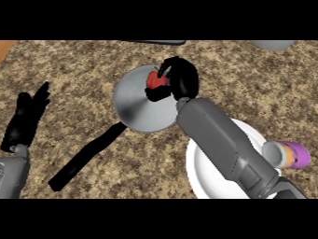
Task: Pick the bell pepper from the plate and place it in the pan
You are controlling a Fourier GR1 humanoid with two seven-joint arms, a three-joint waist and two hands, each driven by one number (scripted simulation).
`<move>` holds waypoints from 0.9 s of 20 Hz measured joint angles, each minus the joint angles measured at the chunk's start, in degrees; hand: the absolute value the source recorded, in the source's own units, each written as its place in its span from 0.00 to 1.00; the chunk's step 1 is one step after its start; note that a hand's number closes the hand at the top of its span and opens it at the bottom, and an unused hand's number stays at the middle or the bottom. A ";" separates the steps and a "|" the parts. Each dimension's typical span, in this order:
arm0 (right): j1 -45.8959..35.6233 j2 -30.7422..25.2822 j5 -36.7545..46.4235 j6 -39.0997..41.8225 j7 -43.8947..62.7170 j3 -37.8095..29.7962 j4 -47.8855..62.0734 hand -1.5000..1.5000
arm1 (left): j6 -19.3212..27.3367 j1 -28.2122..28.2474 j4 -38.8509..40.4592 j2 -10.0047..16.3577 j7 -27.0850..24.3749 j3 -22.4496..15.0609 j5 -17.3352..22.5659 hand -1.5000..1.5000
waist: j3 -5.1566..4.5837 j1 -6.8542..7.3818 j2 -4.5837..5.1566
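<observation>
The right hand [183,77] curls round the bell pepper [155,80] over the pan [137,109]; left hand [25,120] rests open

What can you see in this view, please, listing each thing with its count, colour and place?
counter: one, speckled brown, under everything
pan: one, grey with a black handle, centre
bell pepper: one, red, over the pan, in the right hand
plate: one, white, lower right, partly behind the right forearm
cup: one, cream and purple, at the plate's right edge
grey object: one, top right edge, cut off, cannot identify
dark object: one, top edge, cut off
left hand: one, black, left side, open, resting
right hand: one, black, over the pan, curled round the bell pepper
</observation>
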 measured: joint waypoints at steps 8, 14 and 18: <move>-1.04 -0.01 -11.43 -2.94 -7.67 1.44 4.72 0.00 | -0.47 -1.71 0.58 -0.63 -0.20 -1.11 -0.47 0.50 | 0.03 2.37 0.69; -1.56 0.00 -17.81 -8.71 -14.63 0.96 4.75 0.00 | -0.71 -2.35 1.29 -0.56 -0.40 -1.02 -0.43 0.50 | 0.06 2.64 0.72; -2.46 0.00 -21.69 -13.39 -18.96 0.03 4.77 0.00 | -0.67 -2.02 1.81 -0.39 -0.43 -0.82 -0.57 0.50 | 0.04 2.05 0.45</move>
